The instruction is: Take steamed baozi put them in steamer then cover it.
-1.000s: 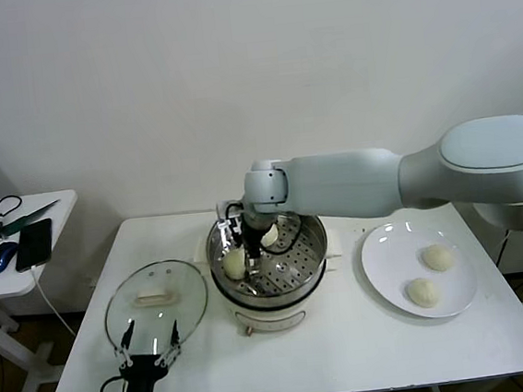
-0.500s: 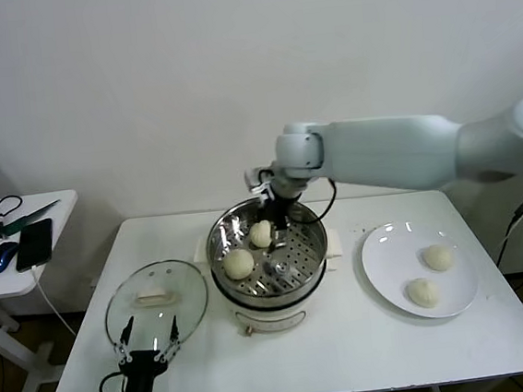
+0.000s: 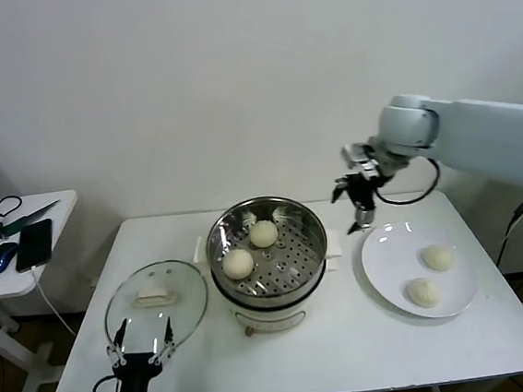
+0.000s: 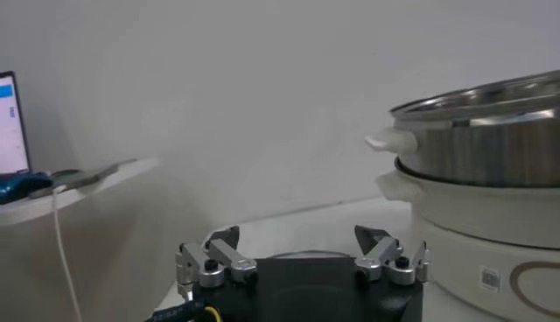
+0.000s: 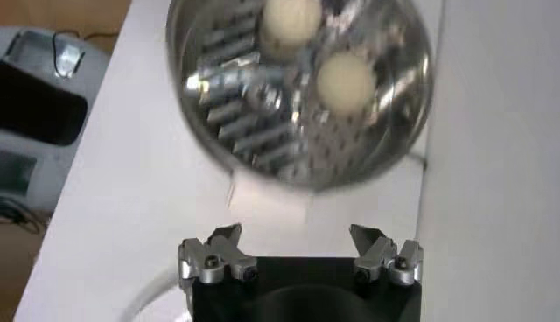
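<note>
1. Our right claw (image 3: 356, 207) has swung away from the steamer (image 3: 268, 251), now empty and open between steamer and plate (image 3: 379, 263).
2. Two steamed baozi (image 3: 263, 234) sit inside (two remain plated); left claw (image 3: 141, 339) idles open near the lid (image 3: 156, 300).

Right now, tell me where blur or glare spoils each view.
Right wrist view: the steamer is motion-smeared, its perforations streaked. Head view: sharp except for the motion-blurred right gripper and wrist, with bright glints on the steamer's rim and the plate. Left wrist view: the open left gripper is sharp, the background soft.
</note>
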